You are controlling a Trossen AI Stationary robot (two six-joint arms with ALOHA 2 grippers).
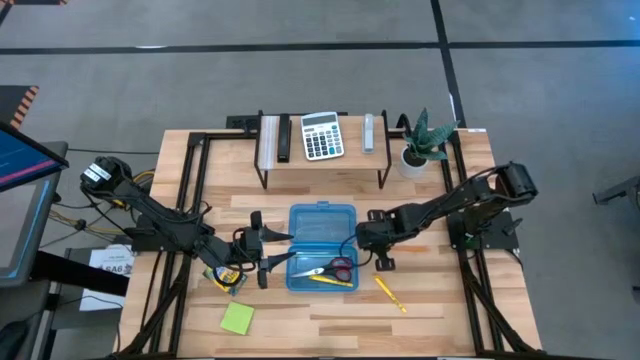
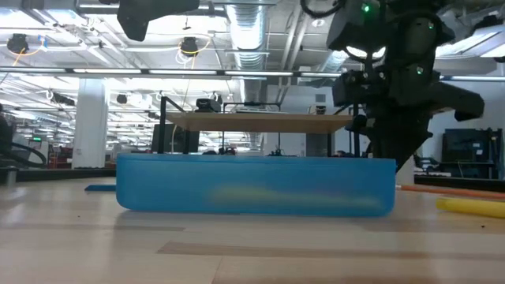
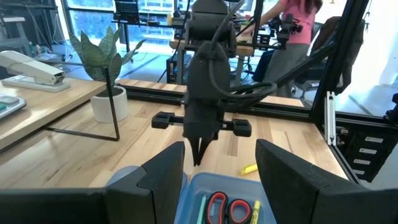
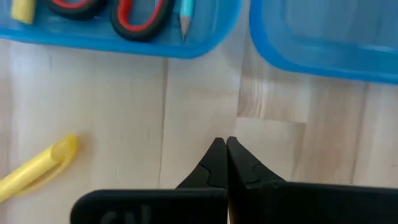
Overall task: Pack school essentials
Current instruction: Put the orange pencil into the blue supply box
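Scissors (image 1: 336, 268): red-handled, lying in the blue case (image 1: 322, 222) with a yellow marker and a teal pen; probably stiff and light, best gripped across the handles.
Loose marker (image 1: 390, 293): yellow, on the bench (image 1: 430, 300) just right of the case; likely slick and prone to rolling, so grip mid-barrel.
Sticky pad (image 1: 237, 318): lime, near the front left; flat, so take it by an edge.
Left pincer (image 1: 270, 252): released, at the case's left edge.
Right pincer (image 4: 226, 149): clenched, empty, just above bare bench.
Views: the right wrist view shows its tips together; only the high view shows the pad.
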